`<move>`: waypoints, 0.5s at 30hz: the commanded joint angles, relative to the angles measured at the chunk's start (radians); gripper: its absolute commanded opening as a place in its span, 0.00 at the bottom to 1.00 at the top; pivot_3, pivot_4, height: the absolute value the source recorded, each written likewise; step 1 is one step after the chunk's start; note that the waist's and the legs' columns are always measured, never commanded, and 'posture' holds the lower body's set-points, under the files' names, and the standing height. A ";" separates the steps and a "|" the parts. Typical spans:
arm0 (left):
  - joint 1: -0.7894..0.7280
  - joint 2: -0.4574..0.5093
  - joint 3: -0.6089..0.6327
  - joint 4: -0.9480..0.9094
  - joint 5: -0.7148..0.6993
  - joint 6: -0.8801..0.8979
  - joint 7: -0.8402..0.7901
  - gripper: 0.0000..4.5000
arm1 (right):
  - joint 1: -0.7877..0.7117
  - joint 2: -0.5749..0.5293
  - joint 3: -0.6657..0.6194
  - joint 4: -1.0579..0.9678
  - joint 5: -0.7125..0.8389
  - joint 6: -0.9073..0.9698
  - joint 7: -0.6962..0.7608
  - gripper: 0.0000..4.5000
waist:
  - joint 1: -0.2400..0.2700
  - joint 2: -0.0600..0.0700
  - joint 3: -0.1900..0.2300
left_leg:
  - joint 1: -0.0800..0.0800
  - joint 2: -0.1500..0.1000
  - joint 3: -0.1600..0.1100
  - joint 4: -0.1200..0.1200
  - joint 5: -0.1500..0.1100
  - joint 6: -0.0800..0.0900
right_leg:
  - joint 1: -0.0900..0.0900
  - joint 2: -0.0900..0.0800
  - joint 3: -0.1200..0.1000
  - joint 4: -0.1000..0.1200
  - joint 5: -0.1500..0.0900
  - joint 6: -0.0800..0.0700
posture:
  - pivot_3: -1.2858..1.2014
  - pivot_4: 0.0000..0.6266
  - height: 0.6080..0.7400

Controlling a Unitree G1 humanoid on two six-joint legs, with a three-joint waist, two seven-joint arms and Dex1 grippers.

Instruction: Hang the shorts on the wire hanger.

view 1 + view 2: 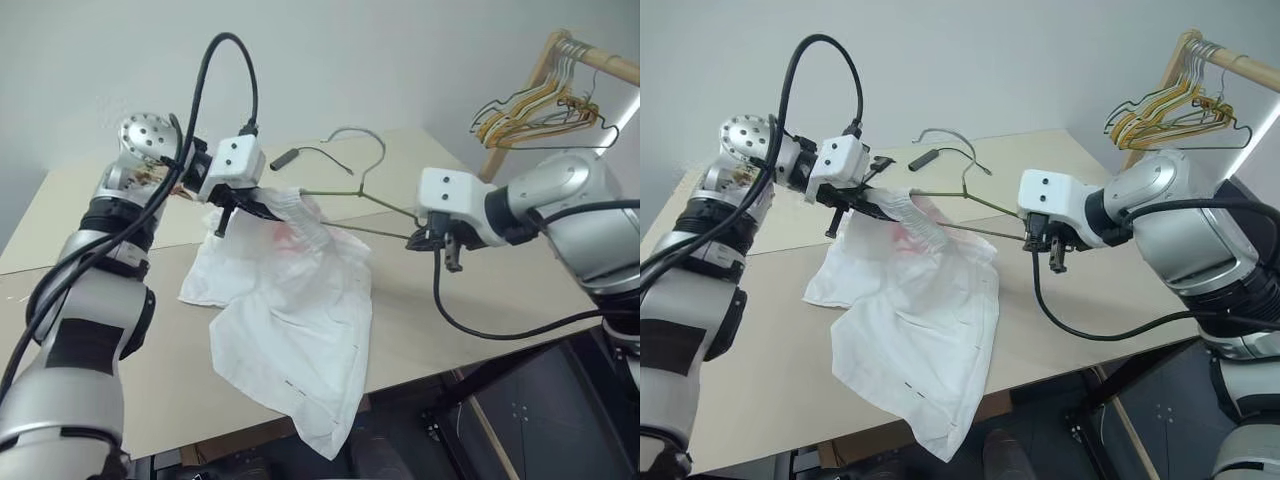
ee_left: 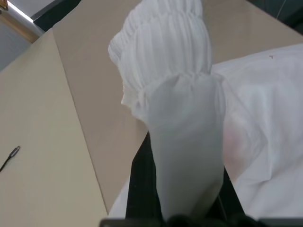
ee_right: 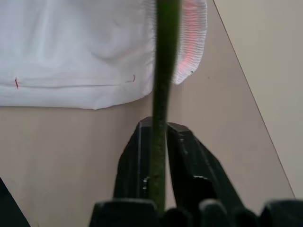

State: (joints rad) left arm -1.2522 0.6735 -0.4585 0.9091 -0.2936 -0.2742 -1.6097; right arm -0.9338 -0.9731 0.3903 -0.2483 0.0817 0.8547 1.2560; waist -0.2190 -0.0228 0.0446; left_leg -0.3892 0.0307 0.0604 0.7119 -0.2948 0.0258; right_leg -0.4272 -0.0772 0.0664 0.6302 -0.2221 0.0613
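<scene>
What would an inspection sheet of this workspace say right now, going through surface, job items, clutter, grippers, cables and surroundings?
Surface: beige table, two-tone panels.
Job's things: shorts, waistband lifted, legs spread on the table, one hem over the front edge; wire hanger held above the table, one end in the waistband.
Clutter: small black cable with plug lying on the table behind the shorts.
Grippers: left gripper shut on the waistband; right gripper with fingers close around the hanger wire.
Cables: black cables looping off both wrists.
Surroundings: bunch of yellow and tan hangers on a wooden rail; plain wall.
</scene>
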 commanded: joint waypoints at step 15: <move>0.302 0.115 0.277 -0.335 -0.081 0.348 0.075 0.00 | 0.469 -0.001 -0.726 -0.165 0.165 0.207 -0.283 1.00 | -0.013 -0.002 -0.001 | 0.002 0.000 0.000 0.000 0.000 0.000 | 0.002 0.000 0.001 0.001 0.000 0.000 | 0.43 0.00 1.00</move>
State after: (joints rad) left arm -0.9485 0.7711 -0.2321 0.6187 -0.3691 0.0483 -1.5552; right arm -0.5149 -0.9980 -0.2577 -0.3675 0.2238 1.0785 0.9981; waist -0.2322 -0.0248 0.0433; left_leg -0.3874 0.0314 0.0587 0.7120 -0.2948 0.0258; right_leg -0.4242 -0.0767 0.0661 0.6304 -0.2220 0.0613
